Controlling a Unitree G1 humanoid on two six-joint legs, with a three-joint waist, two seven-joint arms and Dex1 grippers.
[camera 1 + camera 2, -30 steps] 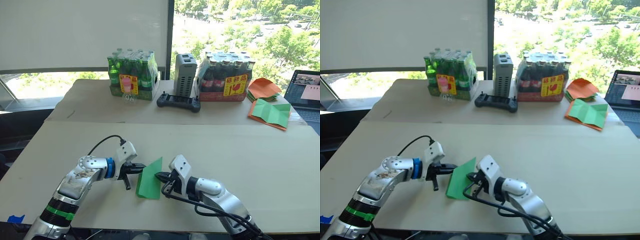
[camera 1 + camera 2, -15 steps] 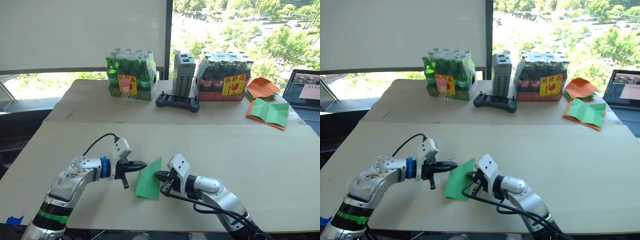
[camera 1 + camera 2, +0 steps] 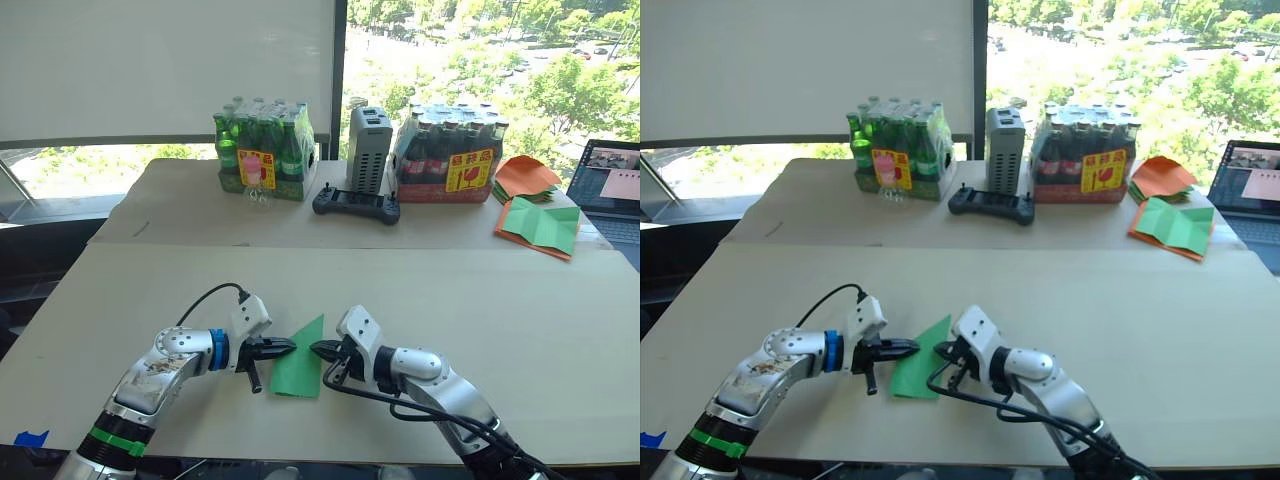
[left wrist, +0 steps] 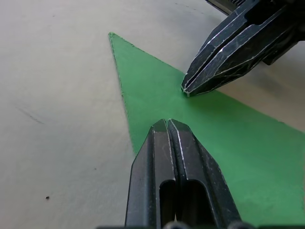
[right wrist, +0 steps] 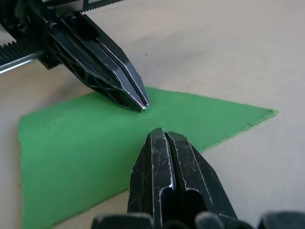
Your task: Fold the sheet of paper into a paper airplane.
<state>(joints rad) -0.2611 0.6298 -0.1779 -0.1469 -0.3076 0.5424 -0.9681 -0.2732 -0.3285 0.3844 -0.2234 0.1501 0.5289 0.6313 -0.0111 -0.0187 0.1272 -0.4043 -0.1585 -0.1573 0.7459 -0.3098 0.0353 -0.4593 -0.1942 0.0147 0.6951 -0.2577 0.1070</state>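
The sheet of paper (image 3: 298, 366) is bright green and lies flat on the near table, folded into a wedge with its point at the far end. My left gripper (image 3: 291, 346) is shut, and its tip rests on the paper's left edge. My right gripper (image 3: 316, 349) is shut too, its tip touching the paper from the right. The two tips almost meet over the green sheet (image 4: 219, 138). In the left wrist view my own shut fingers (image 4: 162, 157) face the right gripper's tip (image 4: 187, 90). The right wrist view shows the left gripper's tip (image 5: 143, 106) on the sheet (image 5: 71, 143).
On the far table stand a pack of green bottles (image 3: 265, 150), a grey box (image 3: 368, 148), a black controller (image 3: 356, 204) and a pack of cola bottles (image 3: 450, 155). Orange sheets (image 3: 527, 177), a green sheet on orange paper (image 3: 540, 227) and a laptop (image 3: 612, 190) lie far right.
My left gripper has dipped lower and edged right, so its tip now sits on the paper. The right gripper has barely moved. The paper stays in place.
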